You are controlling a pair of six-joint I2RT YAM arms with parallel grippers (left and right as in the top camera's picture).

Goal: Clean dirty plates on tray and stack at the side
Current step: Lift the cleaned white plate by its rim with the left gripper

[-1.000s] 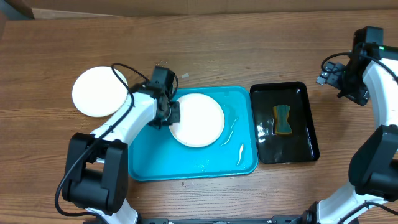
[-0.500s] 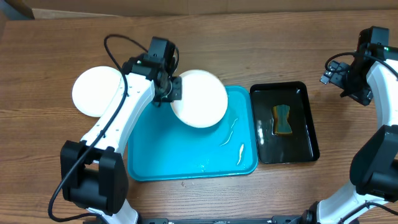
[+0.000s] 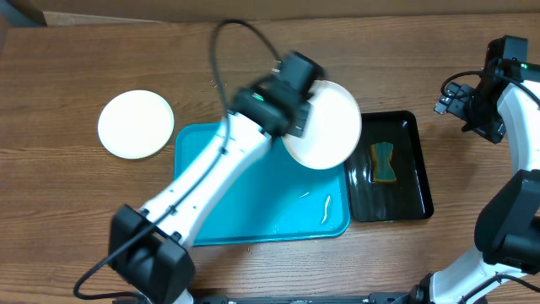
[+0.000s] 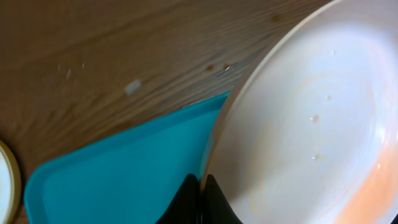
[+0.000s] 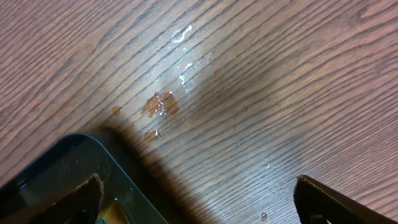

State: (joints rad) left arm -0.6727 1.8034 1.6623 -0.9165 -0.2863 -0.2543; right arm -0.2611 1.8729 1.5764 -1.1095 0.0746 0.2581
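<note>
White plate (image 3: 331,127) hung above the far right corner of the turquoise tray (image 3: 219,211), its rim clamped in the left jaws. We saw the right jaws spread wide, holding nothing, over the bench (image 3: 380,51) beside the black tray (image 3: 419,201).

Overhead: high up, straight down, whole surface (image 3: 253,51) in frame. Left wrist: close, angled down; shares plate (image 4: 311,124) and blue tray (image 4: 124,180) with overhead. Right wrist: close on wood; black tray (image 3: 413,196) corner shared.
</note>
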